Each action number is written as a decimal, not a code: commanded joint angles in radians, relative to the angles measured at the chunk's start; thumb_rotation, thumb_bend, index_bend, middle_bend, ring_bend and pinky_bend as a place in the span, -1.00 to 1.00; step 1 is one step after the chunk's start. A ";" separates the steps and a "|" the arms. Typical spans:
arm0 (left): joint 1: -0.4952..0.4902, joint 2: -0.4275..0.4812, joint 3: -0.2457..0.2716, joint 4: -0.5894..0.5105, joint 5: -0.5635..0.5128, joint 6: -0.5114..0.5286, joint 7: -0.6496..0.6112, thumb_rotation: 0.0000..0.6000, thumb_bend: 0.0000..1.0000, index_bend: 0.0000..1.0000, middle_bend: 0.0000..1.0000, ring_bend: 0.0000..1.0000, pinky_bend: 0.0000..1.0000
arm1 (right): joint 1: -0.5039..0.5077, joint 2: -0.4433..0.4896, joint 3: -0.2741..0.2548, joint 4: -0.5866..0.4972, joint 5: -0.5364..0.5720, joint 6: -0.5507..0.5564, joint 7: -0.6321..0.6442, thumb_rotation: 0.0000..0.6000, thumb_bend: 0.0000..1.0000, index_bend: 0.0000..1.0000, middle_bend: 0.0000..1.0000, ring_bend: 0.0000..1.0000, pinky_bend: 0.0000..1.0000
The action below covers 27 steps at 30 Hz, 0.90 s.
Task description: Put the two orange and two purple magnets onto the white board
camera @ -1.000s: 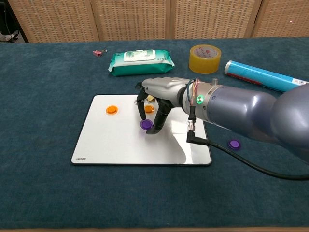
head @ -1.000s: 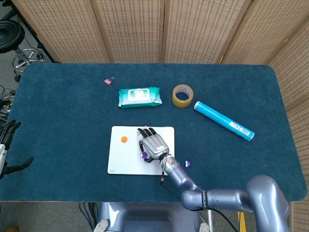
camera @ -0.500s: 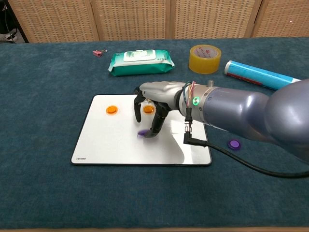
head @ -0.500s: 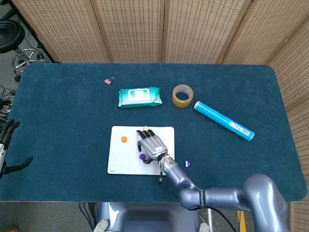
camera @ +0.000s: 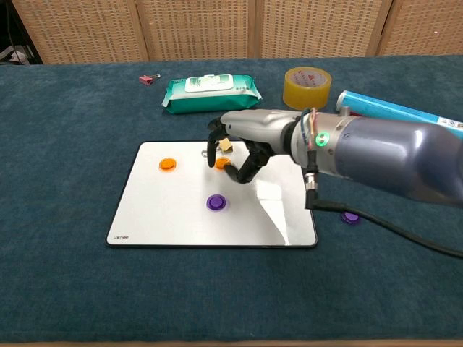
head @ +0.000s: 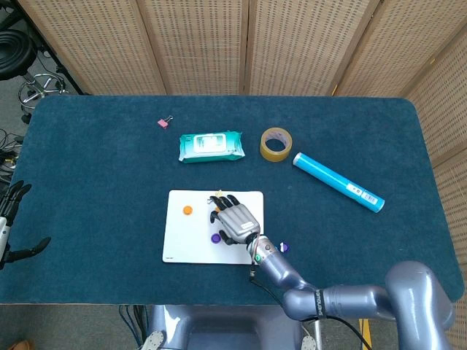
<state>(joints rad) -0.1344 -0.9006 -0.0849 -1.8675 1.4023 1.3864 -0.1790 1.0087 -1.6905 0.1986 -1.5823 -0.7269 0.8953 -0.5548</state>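
Three magnets lie on the white board (camera: pixel 173 210): a purple magnet (camera: pixel 215 202) near its middle, an orange magnet (camera: pixel 168 164) toward its upper left, and a second orange magnet (camera: pixel 221 163) partly hidden behind the fingers. The second purple magnet (camera: pixel 351 216) rests on the blue table (camera: pixel 72 130) just right of the board, beside the black cable. One second ago the right hand (camera: pixel 242 148) pinched the purple magnet against the board; now that magnet lies free, and the hand has lifted and drawn back to the right, its fingers curled downward and holding nothing. The chest view shows the gap between fingertips and board, which the head view hides beneath the back of the hand (head: pixel 233 219). The head view alone shows the left hand (head: pixel 9 219) at the far left edge, off the table, fingers spread and empty.
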 commanded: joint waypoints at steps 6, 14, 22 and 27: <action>-0.001 -0.010 0.008 -0.007 0.010 0.000 0.028 1.00 -0.60 -0.97 -1.00 -1.00 -1.00 | -0.124 0.227 -0.125 -0.166 -0.139 0.055 0.047 1.00 0.30 -0.48 -1.00 -1.00 -1.00; -0.003 -0.023 0.013 -0.015 0.025 0.007 0.063 1.00 -0.60 -0.97 -1.00 -1.00 -1.00 | -0.211 0.273 -0.214 -0.165 -0.305 0.094 0.102 1.00 -0.40 -0.66 -1.00 -1.00 -1.00; -0.002 -0.027 0.014 -0.016 0.021 0.009 0.069 1.00 -0.60 -0.97 -1.00 -1.00 -1.00 | -0.251 0.213 -0.219 -0.091 -0.362 0.095 0.150 1.00 -0.54 -0.35 -1.00 -1.00 -1.00; 0.000 -0.027 0.013 -0.014 0.021 0.013 0.069 1.00 -0.60 -0.97 -1.00 -1.00 -1.00 | -0.256 0.196 -0.216 -0.067 -0.349 0.081 0.137 1.00 -0.54 -0.31 -1.00 -1.00 -1.00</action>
<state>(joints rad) -0.1347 -0.9279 -0.0717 -1.8815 1.4233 1.3996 -0.1100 0.7538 -1.4918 -0.0176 -1.6531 -1.0783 0.9793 -0.4148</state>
